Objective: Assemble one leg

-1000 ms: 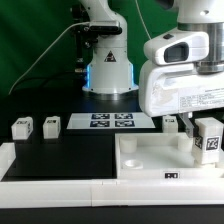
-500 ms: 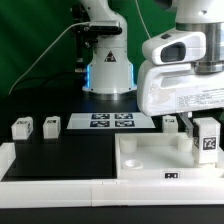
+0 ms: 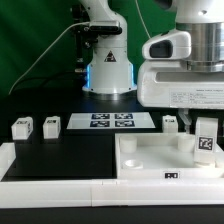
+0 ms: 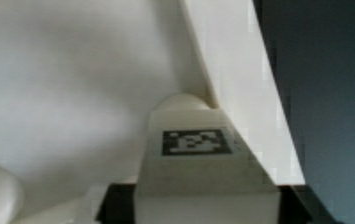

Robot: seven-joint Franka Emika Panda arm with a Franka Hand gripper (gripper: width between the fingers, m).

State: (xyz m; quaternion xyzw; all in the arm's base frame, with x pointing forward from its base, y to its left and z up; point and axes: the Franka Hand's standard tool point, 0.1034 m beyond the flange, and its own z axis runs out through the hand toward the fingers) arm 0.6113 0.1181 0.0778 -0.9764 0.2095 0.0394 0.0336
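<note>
My gripper [image 3: 204,124] is shut on a leg [image 3: 205,143], a small white block with a black-and-white tag. I hold it upright over the right end of the large white tray [image 3: 150,165], low inside its raised rim. In the wrist view the leg [image 4: 195,140] fills the middle between my dark fingers [image 4: 124,205], its tip against the inside of the tray's rim [image 4: 236,60]. Three more legs stand on the table: two at the exterior view's left [image 3: 22,128] [image 3: 51,125] and one behind the tray [image 3: 171,122].
The marker board [image 3: 112,122] lies flat at the back middle, in front of the arm's base [image 3: 108,70]. A black mat [image 3: 70,155] covers the table left of the tray. A low white ledge [image 3: 8,160] runs along the exterior view's left edge.
My gripper has turned with the leg, which stays in the same place over the tray's right end. The other legs have not moved.
</note>
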